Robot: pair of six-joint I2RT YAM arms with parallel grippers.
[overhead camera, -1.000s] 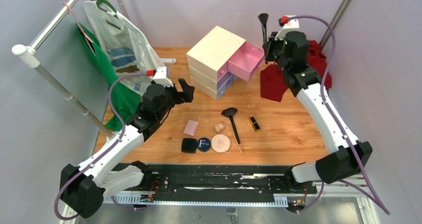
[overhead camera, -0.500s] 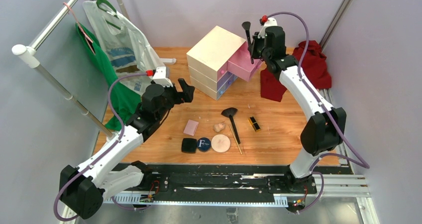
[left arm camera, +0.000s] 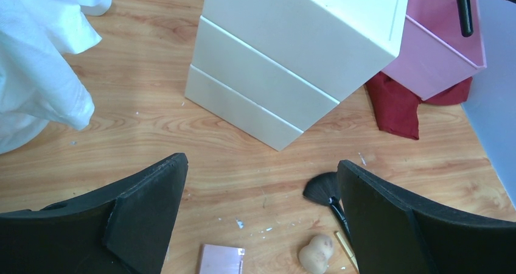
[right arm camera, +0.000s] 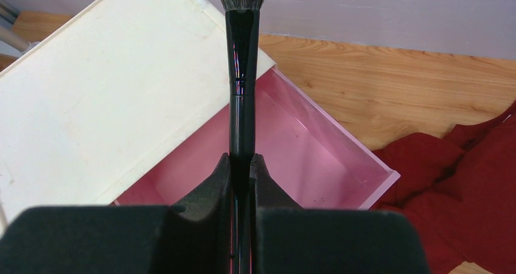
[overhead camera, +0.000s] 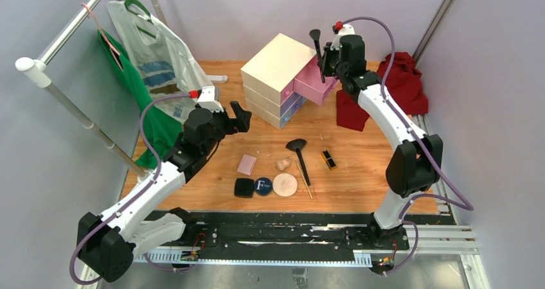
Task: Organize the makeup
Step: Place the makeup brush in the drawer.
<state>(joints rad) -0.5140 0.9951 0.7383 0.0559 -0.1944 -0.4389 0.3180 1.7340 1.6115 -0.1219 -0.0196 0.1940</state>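
Note:
My right gripper (overhead camera: 326, 60) (right arm camera: 242, 164) is shut on the handle of a black brush (overhead camera: 316, 43) (right arm camera: 242, 73), bristles up, above the open pink drawer (overhead camera: 315, 82) (right arm camera: 304, 140) of the cream chest (overhead camera: 277, 61). My left gripper (overhead camera: 241, 117) (left arm camera: 261, 213) is open and empty above the table. On the table lie a pink square (overhead camera: 246, 164) (left arm camera: 221, 259), beige sponge (overhead camera: 281, 164) (left arm camera: 316, 252), black fan brush (overhead camera: 299, 153) (left arm camera: 322, 189), pencil (overhead camera: 304, 183), black-gold lipstick (overhead camera: 329, 160), black square compact (overhead camera: 243, 187), navy round compact (overhead camera: 262, 186) and beige puff (overhead camera: 285, 185).
A red cloth (overhead camera: 402, 83) (right arm camera: 462, 182) lies at the back right beside the chest. A white plastic bag (overhead camera: 157, 51) (left arm camera: 36, 61) and a green cloth (overhead camera: 151, 119) hang from a metal rack (overhead camera: 71, 106) at the left.
My right arm has swung left with the brush, from beside the red cloth to over the pink drawer. My left arm has not moved.

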